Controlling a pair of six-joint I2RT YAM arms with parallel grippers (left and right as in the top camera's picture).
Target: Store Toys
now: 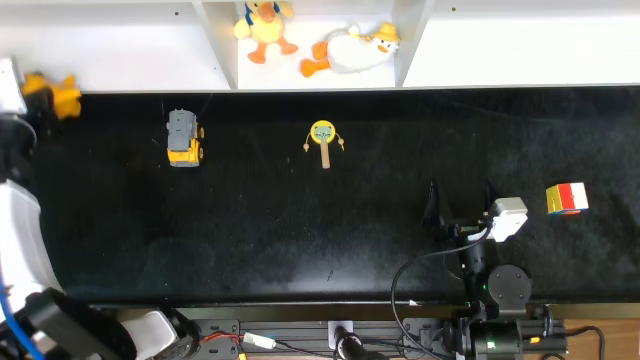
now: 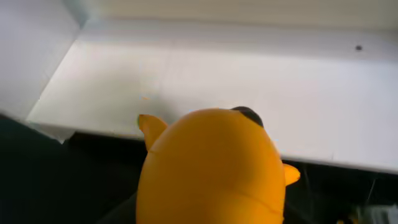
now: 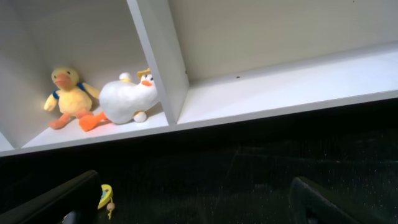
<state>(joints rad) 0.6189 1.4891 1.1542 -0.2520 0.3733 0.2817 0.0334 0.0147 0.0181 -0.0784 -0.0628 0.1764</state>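
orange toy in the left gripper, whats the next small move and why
Probably ease the orange toy a little forward, over the white floor of the left shelf compartment, before letting go. It hangs right at the shelf's front edge, partly above the black table, so releasing now might drop it short.

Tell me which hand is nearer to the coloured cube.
Right. The right hand is beside the coloured cube at the table's right side, apart from it; the left hand is far off by the left shelf compartment, holding an orange toy.
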